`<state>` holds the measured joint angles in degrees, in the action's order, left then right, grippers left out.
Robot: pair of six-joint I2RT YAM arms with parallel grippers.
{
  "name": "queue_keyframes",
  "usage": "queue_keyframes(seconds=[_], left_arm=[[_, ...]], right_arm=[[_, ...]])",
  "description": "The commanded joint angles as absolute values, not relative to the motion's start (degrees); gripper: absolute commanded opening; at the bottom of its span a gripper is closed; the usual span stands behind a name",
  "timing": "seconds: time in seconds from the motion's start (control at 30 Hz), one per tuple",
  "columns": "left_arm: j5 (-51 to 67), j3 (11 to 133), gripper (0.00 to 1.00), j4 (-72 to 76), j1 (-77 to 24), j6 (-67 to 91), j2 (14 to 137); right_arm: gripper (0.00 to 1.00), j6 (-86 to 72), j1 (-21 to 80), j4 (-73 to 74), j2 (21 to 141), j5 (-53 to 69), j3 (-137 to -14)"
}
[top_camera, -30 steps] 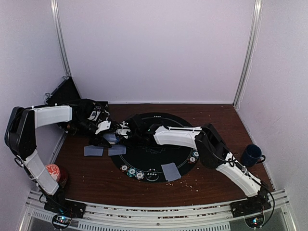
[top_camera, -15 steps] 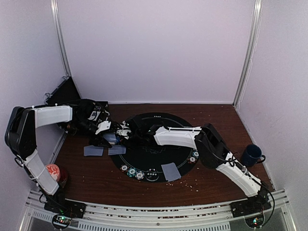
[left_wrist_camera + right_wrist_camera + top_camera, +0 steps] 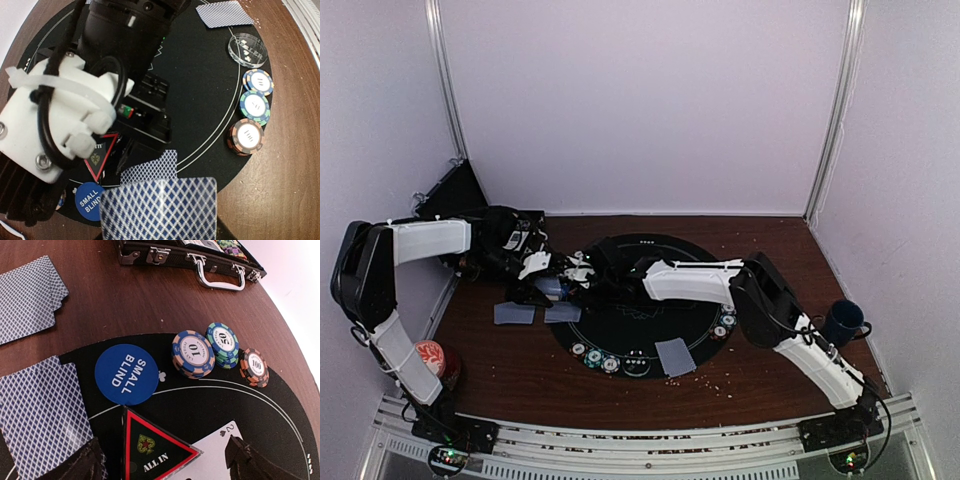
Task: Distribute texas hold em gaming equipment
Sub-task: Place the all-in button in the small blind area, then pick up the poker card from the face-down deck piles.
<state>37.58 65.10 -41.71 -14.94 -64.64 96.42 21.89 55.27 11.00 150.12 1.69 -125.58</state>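
Observation:
My right gripper [image 3: 162, 466] is open low over the black mat's left edge [image 3: 582, 276]. The red-rimmed ALL IN triangle marker [image 3: 155, 450] and a face-up two card [image 3: 220, 452] lie between its fingers [image 3: 245, 456]. Just beyond sit the blue SMALL BLIND button [image 3: 127, 374] and three chip stacks [image 3: 193, 353]. My left gripper [image 3: 542, 287] is shut on a deck of blue-backed cards [image 3: 160, 210], right beside the right gripper. One more card [image 3: 150, 170] lies on the mat below the deck.
The round black mat [image 3: 640, 310] holds chips at the front [image 3: 592, 357] and right [image 3: 723, 325], a clear button [image 3: 248, 48] and a card [image 3: 675, 356]. Two cards [image 3: 514, 313] lie left of it. A chip case [image 3: 190, 257] is behind, a mug [image 3: 842, 322] right, a can [image 3: 432, 357] near left.
The right gripper's jaws have spread wider over the triangle marker. The left arm and its deck have stayed where they were.

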Motion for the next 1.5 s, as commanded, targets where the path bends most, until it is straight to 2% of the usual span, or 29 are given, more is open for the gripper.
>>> queue_keyframes(seconds=[0.0,0.1,0.33,0.57,0.67,0.83,1.0,1.33,1.47], left_arm=[[39.33,66.80,0.42,-41.40,-14.41,-64.68,96.95],[39.37,66.96,0.42,-41.23,-14.40,-64.37,97.13],[39.59,66.89,0.42,-40.25,-14.41,-63.49,97.25],[40.43,66.94,0.42,-38.81,-14.40,-61.71,97.21],[40.67,66.93,0.42,-38.24,-14.46,-60.94,97.33],[40.79,66.76,0.42,-37.18,-15.31,-59.41,97.42],[39.68,65.65,0.42,-35.45,-18.01,-57.56,97.19],[36.76,61.80,0.42,-30.82,-24.54,-53.89,96.51],[37.01,61.35,0.42,-30.76,-25.09,-54.01,96.08]], right_arm=[[0.92,18.71,55.50,9.78,142.43,1.49,-122.50],[1.00,16.53,55.44,7.91,139.67,1.09,-120.20],[1.00,9.07,55.05,7.81,134.46,-5.62,-117.54],[1.00,-4.12,53.58,4.09,124.93,-7.29,-104.18],[1.00,-11.90,52.08,3.43,121.40,-3.24,-98.11],[1.00,-22.79,50.81,-11.20,113.87,10.65,-81.99],[1.00,-32.54,50.93,-24.76,111.56,19.57,-72.06],[0.98,-41.63,53.43,-37.57,114.89,23.81,-68.39],[0.95,-42.54,53.78,-37.83,116.85,24.54,-69.77]])
